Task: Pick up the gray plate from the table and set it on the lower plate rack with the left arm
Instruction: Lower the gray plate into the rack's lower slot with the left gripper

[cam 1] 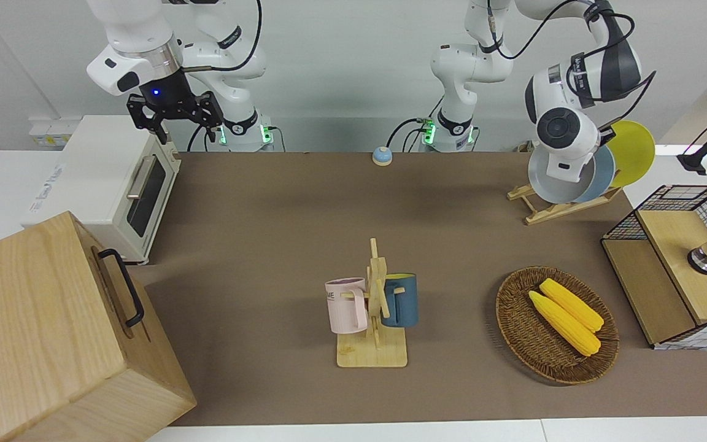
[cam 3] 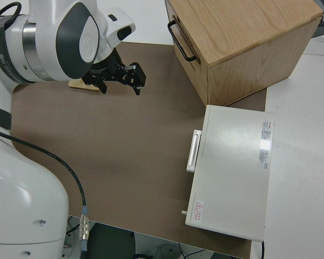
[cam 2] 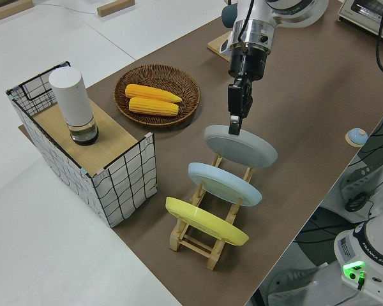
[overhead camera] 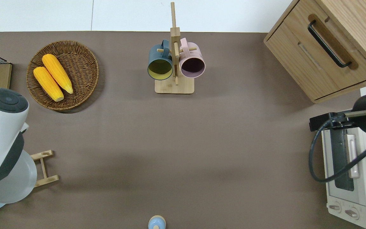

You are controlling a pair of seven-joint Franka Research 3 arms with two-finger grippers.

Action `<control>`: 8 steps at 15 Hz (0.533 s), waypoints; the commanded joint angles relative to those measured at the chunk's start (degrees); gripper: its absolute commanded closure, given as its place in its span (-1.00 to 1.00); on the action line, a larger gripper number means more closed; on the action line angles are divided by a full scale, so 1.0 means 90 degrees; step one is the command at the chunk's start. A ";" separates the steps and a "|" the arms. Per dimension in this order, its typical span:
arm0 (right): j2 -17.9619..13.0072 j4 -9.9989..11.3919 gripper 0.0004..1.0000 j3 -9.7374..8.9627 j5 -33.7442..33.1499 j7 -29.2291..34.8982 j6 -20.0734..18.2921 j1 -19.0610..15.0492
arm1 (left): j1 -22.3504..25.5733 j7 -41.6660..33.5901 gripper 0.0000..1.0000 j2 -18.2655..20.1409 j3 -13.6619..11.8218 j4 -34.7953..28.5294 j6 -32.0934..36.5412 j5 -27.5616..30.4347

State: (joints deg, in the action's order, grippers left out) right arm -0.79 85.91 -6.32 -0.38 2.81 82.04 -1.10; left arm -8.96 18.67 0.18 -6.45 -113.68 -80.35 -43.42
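Left pincer [cam 2: 235,126] clamped on gray plate [cam 2: 241,146] rim, plate on edge over the lower plate rack [cam 2: 207,237]'s free slot beside sky-blue plate [cam 2: 225,183]; lower straight between pegs, release once seated.

Gray plate [cam 2: 240,146] on lower plate rack [cam 2: 204,239] (end slot)

We see bright, even, diffuse light in all four views, seemingly from above; shadows are soft and short, the plainest a dark crescent under the wicker basket [cam 1: 556,325] and a faint one beside the mug stand [cam 1: 373,319]; broad pale shadow bands cross the brown table mat [overhead camera: 183,143] in the overhead view; mild glare whitens the toaster oven [cam 3: 232,172] top and the white surface around the mat; focus looks sharp throughout, with no motion blur; straight edges bow slightly toward the corners of the front view.
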 commanded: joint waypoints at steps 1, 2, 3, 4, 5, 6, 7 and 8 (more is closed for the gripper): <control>-0.0029 -0.0034 -0.97 -0.0118 0.0140 0.0059 -0.0092 -0.0161 | -0.0118 0.0590 1.00 -0.0108 0.0081 -0.0181 0.0012 -0.0283; -0.0029 -0.0034 -0.97 -0.0118 0.0140 0.0059 -0.0092 -0.0161 | -0.0118 0.0707 1.00 -0.0118 0.0120 -0.0249 0.0012 -0.0341; -0.0029 -0.0034 -0.97 -0.0118 0.0140 0.0059 -0.0092 -0.0161 | -0.0128 0.0854 1.00 -0.0137 0.0130 -0.0337 0.0002 -0.0361; -0.0029 -0.0034 -0.97 -0.0118 0.0140 0.0059 -0.0092 -0.0161 | -0.0157 0.1010 1.00 -0.0215 0.0140 -0.0386 -0.0008 -0.0429; -0.0029 -0.0034 -0.97 -0.0118 0.0140 0.0059 -0.0092 -0.0161 | -0.0215 0.1147 1.00 -0.0254 0.0140 -0.0406 -0.0008 -0.0439; -0.0029 -0.0034 -0.97 -0.0118 0.0140 0.0059 -0.0092 -0.0161 | -0.0226 0.1283 1.00 -0.0303 0.0140 -0.0464 -0.0017 -0.0439; -0.0029 -0.0034 -0.98 -0.0118 0.0140 0.0059 -0.0092 -0.0161 | -0.0235 0.1391 1.00 -0.0323 0.0150 -0.0513 -0.0008 -0.0439; -0.0029 -0.0034 -0.98 -0.0118 0.0140 0.0059 -0.0092 -0.0161 | -0.0264 0.1479 1.00 -0.0333 0.0169 -0.0542 -0.0017 -0.0439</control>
State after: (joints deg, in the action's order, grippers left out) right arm -0.79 85.91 -6.32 -0.38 2.81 82.04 -1.10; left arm -10.31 28.36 -2.39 -4.81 -116.71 -80.39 -45.57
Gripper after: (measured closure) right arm 0.009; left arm 0.969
